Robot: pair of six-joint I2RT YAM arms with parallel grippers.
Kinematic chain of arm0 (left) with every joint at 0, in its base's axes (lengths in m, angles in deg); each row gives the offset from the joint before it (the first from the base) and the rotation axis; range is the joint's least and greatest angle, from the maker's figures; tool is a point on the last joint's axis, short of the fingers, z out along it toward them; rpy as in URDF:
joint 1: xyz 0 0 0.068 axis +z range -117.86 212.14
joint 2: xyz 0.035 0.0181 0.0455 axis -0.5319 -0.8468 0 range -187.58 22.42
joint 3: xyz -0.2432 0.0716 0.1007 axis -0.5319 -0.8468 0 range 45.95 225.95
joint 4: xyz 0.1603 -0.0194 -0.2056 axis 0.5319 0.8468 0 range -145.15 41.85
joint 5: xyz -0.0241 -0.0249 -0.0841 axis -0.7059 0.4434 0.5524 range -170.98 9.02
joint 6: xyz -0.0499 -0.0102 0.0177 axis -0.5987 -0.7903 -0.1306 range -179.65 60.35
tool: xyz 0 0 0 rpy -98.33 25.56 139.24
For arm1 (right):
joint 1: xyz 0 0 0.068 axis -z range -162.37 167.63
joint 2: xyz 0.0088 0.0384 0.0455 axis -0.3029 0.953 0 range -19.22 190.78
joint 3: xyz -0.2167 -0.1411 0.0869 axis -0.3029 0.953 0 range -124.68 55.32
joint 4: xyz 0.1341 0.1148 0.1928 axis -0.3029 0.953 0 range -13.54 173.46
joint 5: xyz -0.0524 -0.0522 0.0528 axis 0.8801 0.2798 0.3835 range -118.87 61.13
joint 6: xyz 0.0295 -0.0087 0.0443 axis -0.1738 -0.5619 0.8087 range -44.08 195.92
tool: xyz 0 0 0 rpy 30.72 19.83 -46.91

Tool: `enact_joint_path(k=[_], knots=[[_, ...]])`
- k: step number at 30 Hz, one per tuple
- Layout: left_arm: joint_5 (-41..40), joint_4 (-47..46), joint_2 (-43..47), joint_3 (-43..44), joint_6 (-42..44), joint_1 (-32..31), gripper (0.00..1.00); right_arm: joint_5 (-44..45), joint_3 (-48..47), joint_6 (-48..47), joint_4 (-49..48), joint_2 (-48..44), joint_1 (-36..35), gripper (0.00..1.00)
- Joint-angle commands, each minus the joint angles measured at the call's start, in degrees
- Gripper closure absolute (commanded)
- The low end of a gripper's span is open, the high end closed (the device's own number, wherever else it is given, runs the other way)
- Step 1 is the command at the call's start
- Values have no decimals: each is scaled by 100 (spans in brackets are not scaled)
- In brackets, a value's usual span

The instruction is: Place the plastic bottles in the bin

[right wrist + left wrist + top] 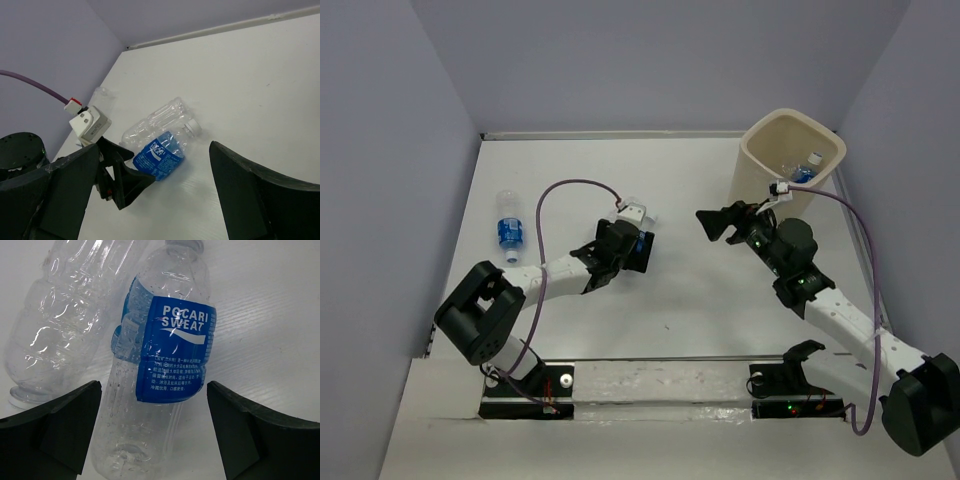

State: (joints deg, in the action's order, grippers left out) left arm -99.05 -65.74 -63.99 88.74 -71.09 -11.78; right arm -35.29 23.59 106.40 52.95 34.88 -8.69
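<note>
A clear plastic bottle with a blue label (170, 352) lies on the white table. Its lower body sits between the spread fingers of my left gripper (155, 437), which is open and not touching it. A second clear bottle with no label in view (60, 325) lies beside it on the left. Both also show in the right wrist view, the labelled bottle (161, 153) with its white cap pointing right. My right gripper (710, 224) hangs open and empty above mid-table, left of the cream bin (760, 165). Inside the bin lies another bottle (807, 168). One more bottle (508, 229) lies at far left.
Grey walls close in the table on the left, back and right. The bin stands in the back right corner. Purple cables loop over both arms (570, 186). The arm bases sit at the near edge (650, 385).
</note>
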Motion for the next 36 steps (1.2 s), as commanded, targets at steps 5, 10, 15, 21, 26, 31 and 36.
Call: enact_joint_path(k=[5,10,15,21,26,31,36], knots=[[444,-22,28,72,-148,-204,7,18,-175,239,283,564,-30,0],[584,109,-209,125,-270,-292,21,-369,-633,380,593,1189,-30,0],[664,84,-210,46,-385,-310,45,-466,-668,433,540,1445,-30,0],[918,-48,229,-86,-490,-380,61,-641,-721,573,444,1691,-30,0],[1164,-329,713,-341,-569,-608,65,-1150,-931,740,242,2129,-30,0],[1235,-549,1214,-481,-613,-855,65,-1178,-1134,819,215,2403,-30,0],[1323,-611,1478,-490,-666,-969,65,-783,-1152,819,162,2543,-30,0]])
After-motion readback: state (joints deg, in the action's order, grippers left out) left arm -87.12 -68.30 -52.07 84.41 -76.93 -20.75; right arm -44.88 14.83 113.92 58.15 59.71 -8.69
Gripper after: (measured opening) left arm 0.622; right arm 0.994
